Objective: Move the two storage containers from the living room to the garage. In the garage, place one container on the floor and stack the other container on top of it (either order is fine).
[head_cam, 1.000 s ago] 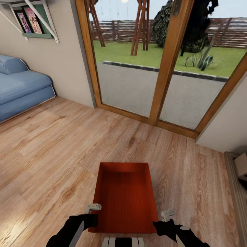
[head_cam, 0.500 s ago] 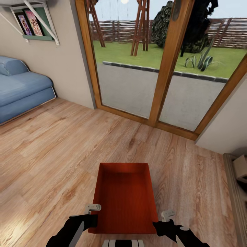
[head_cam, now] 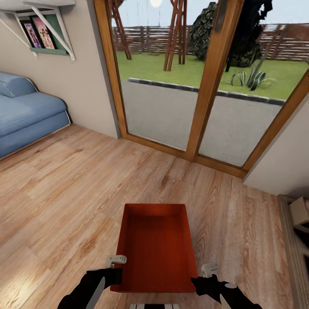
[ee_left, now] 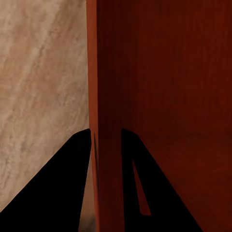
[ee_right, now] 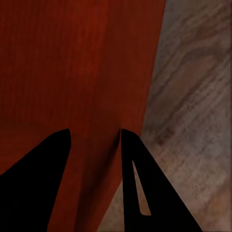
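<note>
Head view: one orange-red rectangular open-top storage container [head_cam: 155, 246] is carried low in front of the trunk, level, above the light wood plank flooring [head_cam: 64, 189] of the living room. The left gripper [head_cam: 116, 269] is clamped on the container's left wall near the near corner, and the right gripper [head_cam: 201, 277] is clamped on its right wall opposite. The left wrist view confirms this: the two dark fingers [ee_left: 53, 193] straddle the thin wall of the container [ee_left: 164, 72], one outside and one inside. The right wrist view shows the same straddle on the other wall [ee_right: 72, 63]. Ahead stands a wood-framed glass door [head_cam: 201, 86] onto a garden; a blue upholstered sofa [head_cam: 25, 116] sits at the left below a white-bracketed wall shelf [head_cam: 43, 30]. The garage floor is not in sight, so the step in hand is judged to be transport. To do it well, both arms should hold their spacing and height so the thin walls are neither pulled apart nor twisted, and base turns should be gentle. Against the earlier frames, the sofa, shelf and door have slid slightly in the picture while the container and grippers keep their place, which indicates camera motion with the base, not movement of the load.
</note>
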Available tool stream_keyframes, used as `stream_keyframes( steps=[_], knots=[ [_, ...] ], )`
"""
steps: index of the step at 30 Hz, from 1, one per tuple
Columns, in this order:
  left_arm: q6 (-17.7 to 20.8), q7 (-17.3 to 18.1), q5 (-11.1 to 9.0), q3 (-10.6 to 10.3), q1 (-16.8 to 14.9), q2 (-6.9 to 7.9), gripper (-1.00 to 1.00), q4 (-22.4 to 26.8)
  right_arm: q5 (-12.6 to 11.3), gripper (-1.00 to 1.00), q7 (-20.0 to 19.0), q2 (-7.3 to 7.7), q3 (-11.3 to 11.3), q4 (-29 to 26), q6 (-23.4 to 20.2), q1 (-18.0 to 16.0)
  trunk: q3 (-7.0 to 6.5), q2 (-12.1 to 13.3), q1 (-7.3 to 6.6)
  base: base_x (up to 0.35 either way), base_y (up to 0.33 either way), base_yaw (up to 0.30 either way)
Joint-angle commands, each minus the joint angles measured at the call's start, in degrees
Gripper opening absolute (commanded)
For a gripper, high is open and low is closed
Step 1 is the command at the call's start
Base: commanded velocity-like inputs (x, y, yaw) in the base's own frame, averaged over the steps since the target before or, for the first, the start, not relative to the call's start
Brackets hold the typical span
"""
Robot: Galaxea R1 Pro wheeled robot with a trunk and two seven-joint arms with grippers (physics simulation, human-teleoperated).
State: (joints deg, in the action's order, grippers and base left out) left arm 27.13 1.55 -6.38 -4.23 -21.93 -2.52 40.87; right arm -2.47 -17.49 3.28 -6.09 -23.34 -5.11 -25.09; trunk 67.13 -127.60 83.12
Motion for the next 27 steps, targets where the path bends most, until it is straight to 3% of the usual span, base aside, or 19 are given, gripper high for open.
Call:
stream_keyframes(
  steps=[1, 27],
  knots=[
    [0.30, -0.32, 0.83, 0.36, -0.02, -0.03, -1.00, 0.09, -1.23, -1.00, -0.26, -1.15, -0.94, -0.19, -0.43, 0.04, -0.14, 0.40, -0.23, 0.000, 0.000, 0.000],
    [0.29, -0.40, 0.84, 0.40, -0.04, 0.01, -1.00, 0.09, -1.14, -1.00, -0.23, -1.12, -0.94, -0.22, -0.43, 0.04, -4.81, 10.83, -5.94, 0.000, 0.000, 0.020]
  ],
)
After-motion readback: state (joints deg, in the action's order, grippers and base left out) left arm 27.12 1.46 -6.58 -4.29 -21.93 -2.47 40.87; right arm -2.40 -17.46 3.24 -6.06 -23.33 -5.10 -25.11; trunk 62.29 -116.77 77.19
